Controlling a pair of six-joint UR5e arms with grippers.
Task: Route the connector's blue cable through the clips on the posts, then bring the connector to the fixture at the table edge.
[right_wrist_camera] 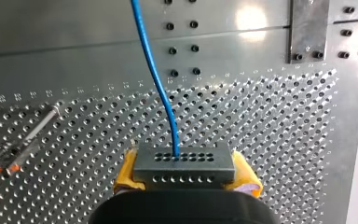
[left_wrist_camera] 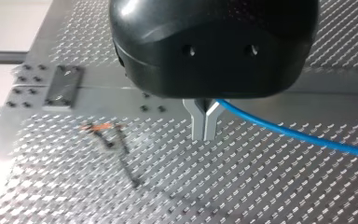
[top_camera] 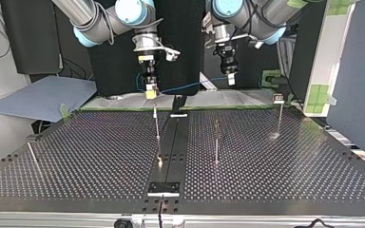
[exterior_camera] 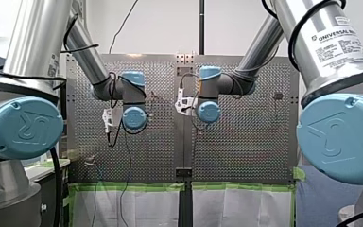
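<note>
Perforated steel table (exterior_camera: 246, 142) fills the middle of the front view, with green tape (exterior_camera: 132, 187) along its near edge. We see my left arm (exterior_camera: 87, 52) and my right arm (exterior_camera: 260, 47) reach over it from the sides, but from here we cannot tell how their fingers stand.

Across the table, in the top view, my right gripper (top_camera: 150, 92) hangs left of centre above the far edge. The blue cable (top_camera: 190, 86) runs through the air from it to my left gripper (top_camera: 230, 80). Thin posts (top_camera: 157, 126) stand well apart on the plate.

From the left wrist, we see the metal fingers (left_wrist_camera: 199, 123) pressed together at their tips. The cable passes through the fork just above them and runs off to one side. An orange clip (left_wrist_camera: 103, 129) shows blurred below.

From the right wrist, the yellow pads (right_wrist_camera: 127, 170) pinch the grey connector (right_wrist_camera: 184, 163) from both sides. The cable leaves one of its upper holes and leads away over the table.
</note>
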